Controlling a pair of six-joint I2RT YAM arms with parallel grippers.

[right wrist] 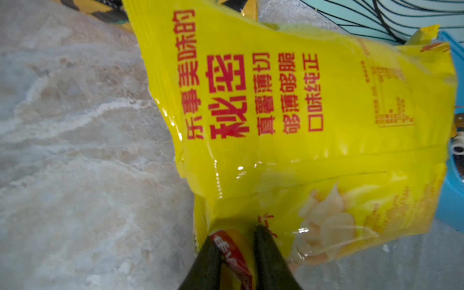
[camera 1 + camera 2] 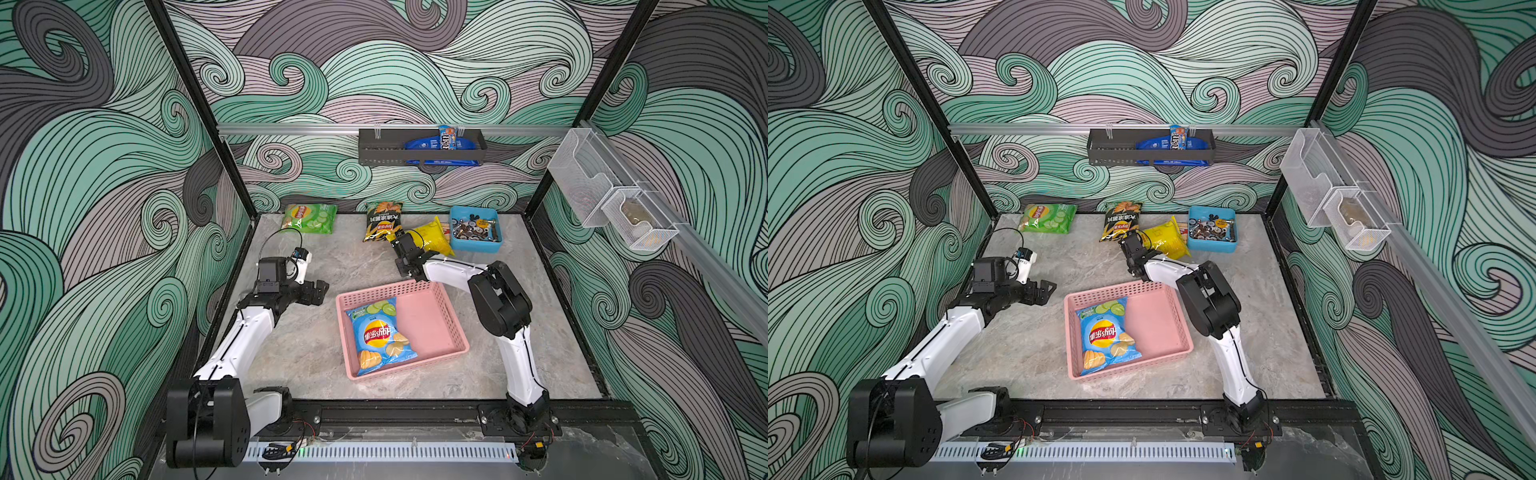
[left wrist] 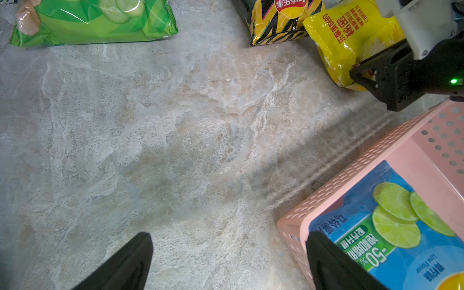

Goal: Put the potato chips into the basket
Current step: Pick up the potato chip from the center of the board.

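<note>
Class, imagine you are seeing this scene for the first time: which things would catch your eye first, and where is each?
The pink basket at mid-table stands out, with a blue chip bag lying inside it. At the far side, the right gripper pinches the edge of a yellow bag beside the blue tray. Swirling green walls surround everything.

Glossy crinkled foil film on yellow chip bag [image 1: 276,113], glare along the seam. Same shiny film on green chip bag [image 3: 95,25], black-and-yellow chip bag [image 2: 382,224], blue chip bag [image 2: 380,332]. Matt pink moulded plastic for basket [image 2: 428,328], perforated walls. Marble-look worktop [image 3: 175,125], smooth, low sheen. Right fingers [image 1: 208,263] matt black. Blue tray [image 2: 476,248] smooth plastic, bare metal hardware [image 2: 473,229] inside.
</note>
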